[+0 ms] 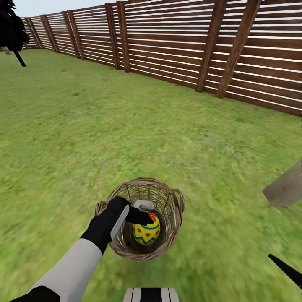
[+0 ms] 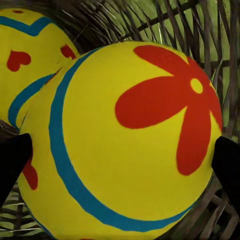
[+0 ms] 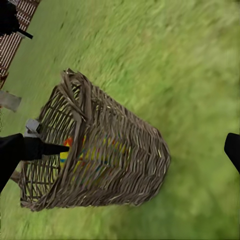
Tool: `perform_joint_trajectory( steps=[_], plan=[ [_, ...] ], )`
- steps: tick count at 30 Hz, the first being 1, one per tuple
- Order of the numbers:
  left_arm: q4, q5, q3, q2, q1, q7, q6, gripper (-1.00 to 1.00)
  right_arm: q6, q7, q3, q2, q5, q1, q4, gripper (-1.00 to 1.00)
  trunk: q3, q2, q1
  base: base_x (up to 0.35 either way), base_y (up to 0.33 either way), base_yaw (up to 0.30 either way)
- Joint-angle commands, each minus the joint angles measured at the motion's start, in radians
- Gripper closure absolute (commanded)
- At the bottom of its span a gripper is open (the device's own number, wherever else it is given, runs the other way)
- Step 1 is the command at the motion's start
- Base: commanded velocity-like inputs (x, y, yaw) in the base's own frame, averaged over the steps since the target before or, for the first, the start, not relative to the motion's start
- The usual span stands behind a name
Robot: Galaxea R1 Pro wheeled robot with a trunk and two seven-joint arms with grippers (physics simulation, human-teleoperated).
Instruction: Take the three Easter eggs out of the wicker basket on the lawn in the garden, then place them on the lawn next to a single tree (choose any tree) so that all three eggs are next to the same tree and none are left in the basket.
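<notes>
The wicker basket (image 1: 173, 209) stands on the lawn (image 1: 84, 138) just in front of me. My left gripper (image 1: 144, 216) reaches into its mouth and is shut on one Easter egg (image 2: 130, 140), yellow with a red flower and blue bands; a black fingertip (image 2: 12, 162) presses each side. A second egg (image 2: 25, 65) lies behind it in the basket. In the head view one egg (image 1: 147, 231) shows under the gripper. My right gripper (image 3: 122, 155) hangs open off to the right, apart from the basket (image 3: 125, 160), with nothing between its fingers.
A pale grey-tan tree trunk (image 1: 287, 188) rises from the grass at the right edge, a short way from the basket. A brown slatted fence (image 1: 188, 46) runs along the back. A black cypress-like tree (image 1: 10, 29) stands far left. Open grass lies all around.
</notes>
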Motion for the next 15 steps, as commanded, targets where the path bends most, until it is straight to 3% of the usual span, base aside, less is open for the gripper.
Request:
perform_joint_trajectory(
  steps=[1, 6, 15],
  plan=[
    [-0.004, 0.005, -0.001, 0.0, -0.001, 0.003, 0.004, 1.0, 0.008, 0.0, 0.0, 0.001, -0.005, 0.001, 0.0, -1.0, 0.003, 0.0, -0.001, -0.004, 0.0, 0.0],
    [-0.099, -0.002, 0.0, 0.003, 0.0, 0.006, 0.017, 1.0, 0.008, -0.004, 0.025, -0.002, -0.005, 0.001, 0.001, -1.0, 0.023, 0.001, -0.003, -0.001, 0.0, 0.0],
    [-0.111, -0.007, -0.001, 0.003, 0.0, 0.011, 0.017, 1.0, 0.008, -0.004, 0.029, 0.0, -0.005, 0.001, 0.001, -1.0, 0.058, 0.003, -0.007, -0.062, 0.006, 0.0]
  ],
)
